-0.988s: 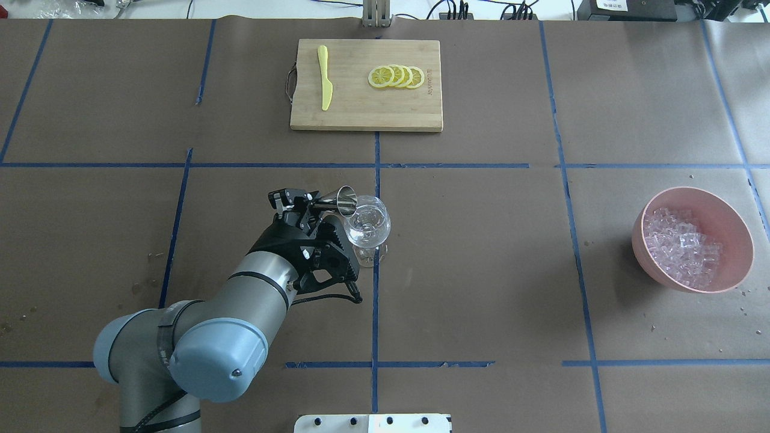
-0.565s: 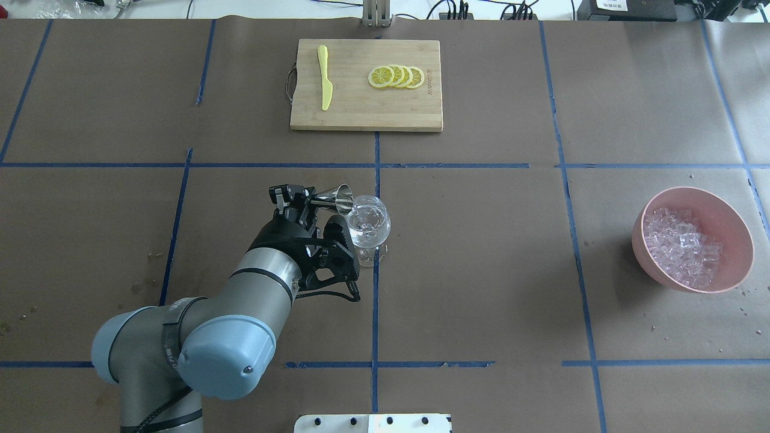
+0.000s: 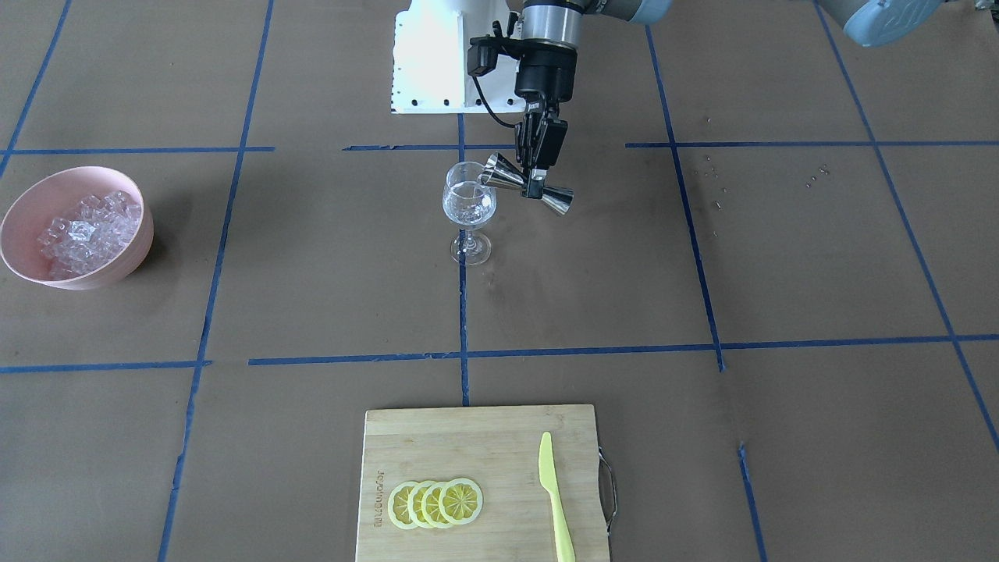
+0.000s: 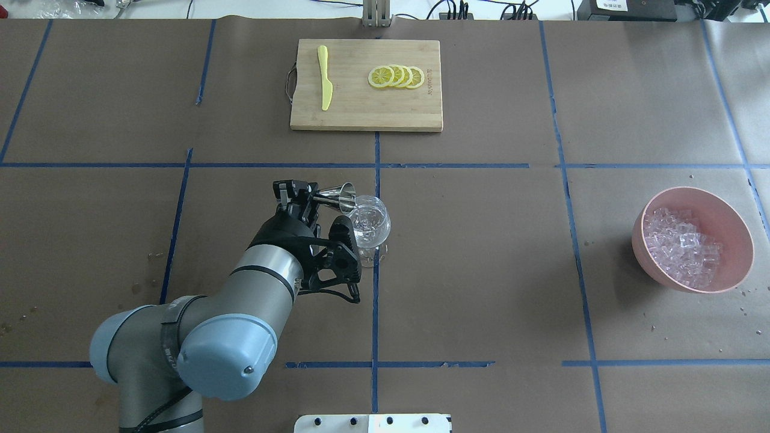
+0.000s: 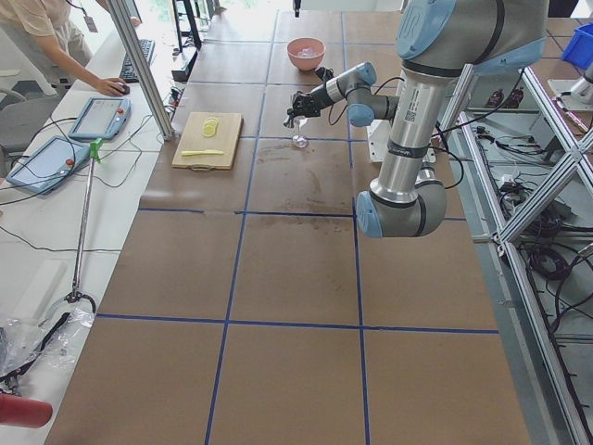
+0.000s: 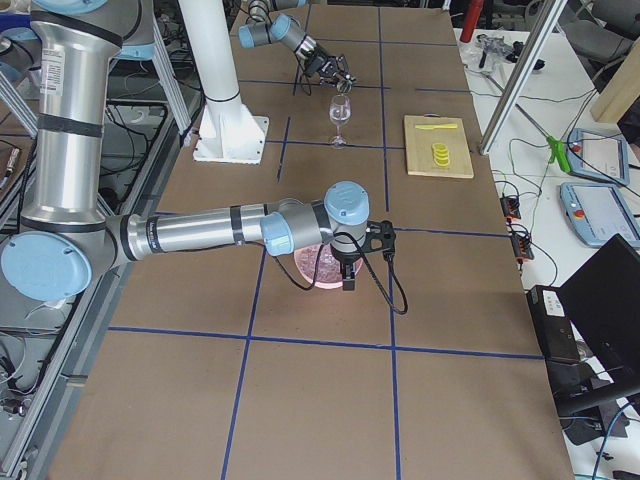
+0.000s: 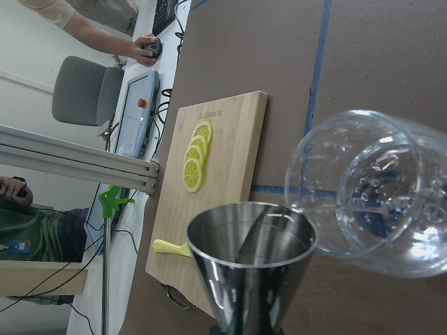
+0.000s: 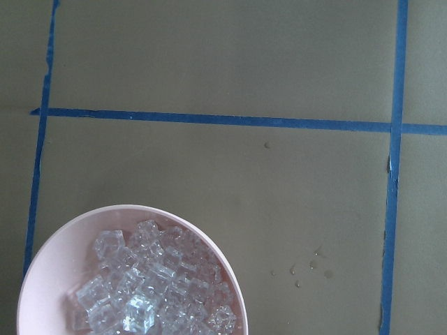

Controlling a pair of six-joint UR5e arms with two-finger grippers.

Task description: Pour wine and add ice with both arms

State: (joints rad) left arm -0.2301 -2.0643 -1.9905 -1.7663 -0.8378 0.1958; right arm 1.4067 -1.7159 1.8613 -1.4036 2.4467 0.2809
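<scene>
My left gripper [image 4: 301, 195] is shut on the waist of a steel jigger [image 4: 337, 195], which lies tipped on its side. The jigger's mouth [image 3: 493, 173] touches the rim of a stemmed wine glass [image 3: 469, 204] standing mid-table. Clear wine [image 3: 468, 211] sits in the glass's bowl. The left wrist view shows the jigger's inside [image 7: 251, 258] looking empty beside the glass [image 7: 370, 195]. Ice [image 4: 680, 246] fills a pink bowl [image 4: 737, 228] at the table's right. My right gripper [image 6: 347, 275] hangs above that bowl in the exterior right view only, and it is open. The right wrist view shows ice [image 8: 147, 286], with no fingers in sight.
A bamboo cutting board [image 4: 367, 114] at the far side carries lemon slices [image 4: 397, 76] and a yellow knife [image 4: 325, 78]. The white pedestal [image 3: 433, 55] stands behind the glass. Droplets [image 3: 718, 187] speckle the paper. A person [image 5: 56, 28] stands at a side desk.
My left gripper has drifted slightly toward the far side with the jigger, and its wrist has turned a little. The glass and the bowl have stayed put.
</scene>
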